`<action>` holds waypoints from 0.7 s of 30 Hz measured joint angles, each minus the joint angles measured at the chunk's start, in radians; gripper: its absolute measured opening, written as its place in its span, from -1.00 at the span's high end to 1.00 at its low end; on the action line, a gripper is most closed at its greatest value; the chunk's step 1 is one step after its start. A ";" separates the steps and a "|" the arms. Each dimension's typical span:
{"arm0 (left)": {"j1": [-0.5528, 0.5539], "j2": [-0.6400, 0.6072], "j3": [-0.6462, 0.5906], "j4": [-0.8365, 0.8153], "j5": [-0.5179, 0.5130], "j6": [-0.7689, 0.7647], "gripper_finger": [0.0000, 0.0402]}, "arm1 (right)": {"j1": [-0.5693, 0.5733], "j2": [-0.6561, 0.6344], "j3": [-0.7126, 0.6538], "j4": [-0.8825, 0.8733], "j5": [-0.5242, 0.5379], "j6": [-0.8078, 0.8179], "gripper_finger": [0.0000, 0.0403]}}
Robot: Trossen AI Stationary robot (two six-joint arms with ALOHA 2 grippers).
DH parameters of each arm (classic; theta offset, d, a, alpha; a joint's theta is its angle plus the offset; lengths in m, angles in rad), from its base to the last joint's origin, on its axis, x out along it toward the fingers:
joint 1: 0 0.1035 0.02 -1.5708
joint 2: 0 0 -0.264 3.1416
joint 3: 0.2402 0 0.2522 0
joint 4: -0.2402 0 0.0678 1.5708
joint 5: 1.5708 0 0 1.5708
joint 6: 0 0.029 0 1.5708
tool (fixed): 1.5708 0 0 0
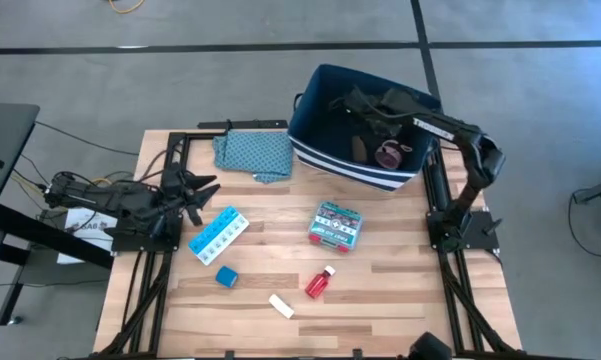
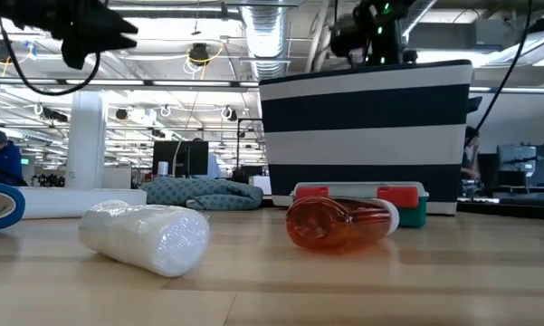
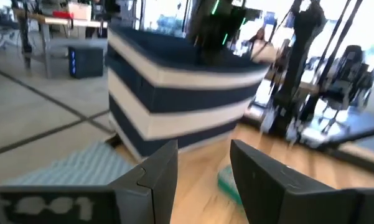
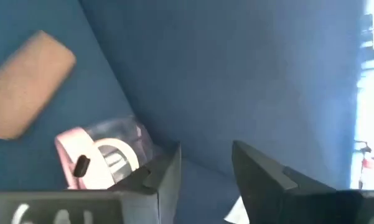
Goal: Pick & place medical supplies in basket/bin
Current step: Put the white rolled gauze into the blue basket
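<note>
Hanging spread and empty, the right gripper point(image 4: 205, 165) sits inside the bin point(image 1: 315, 150), just over the pink roll point(image 4: 99, 155) and brown oblong point(image 4: 28, 84), apparently dropped there. The left gripper point(image 3: 202, 168), also parted and empty, moves by the table edge near the pill organizer point(image 1: 218, 234); the red bottle point(image 1: 319, 283) lies unpicked.

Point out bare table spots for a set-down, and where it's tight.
Free: the right strip between the teal-red flat box and the right arm's base; the near-left corner beside the blue cube. Crowded: around the pill organizer, near the left gripper, and inside the bin, where the right gripper hangs.
</note>
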State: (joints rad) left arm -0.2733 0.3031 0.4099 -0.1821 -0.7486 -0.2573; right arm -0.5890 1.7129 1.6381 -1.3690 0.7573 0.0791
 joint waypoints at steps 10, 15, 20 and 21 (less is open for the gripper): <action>0.000 0.006 -0.069 -0.081 0.026 -0.214 0.31 | 0.197 -0.204 0.074 0.009 0.000 0.000 0.33; 0.000 0.009 -0.100 -0.075 0.036 -0.213 0.31 | 0.314 -0.305 0.083 0.020 0.002 0.047 0.34; -0.001 0.021 -0.128 -0.059 0.150 -0.240 0.31 | 0.440 -0.386 0.083 0.019 0.000 0.074 0.34; -0.001 0.030 -0.137 -0.039 0.184 -0.246 0.32 | 0.466 -0.397 0.083 0.018 -0.003 0.096 0.34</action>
State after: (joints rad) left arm -0.2741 0.3331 0.2730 -0.2211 -0.5648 -0.5037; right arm -0.1225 1.3161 1.7214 -1.3506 0.7540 0.1756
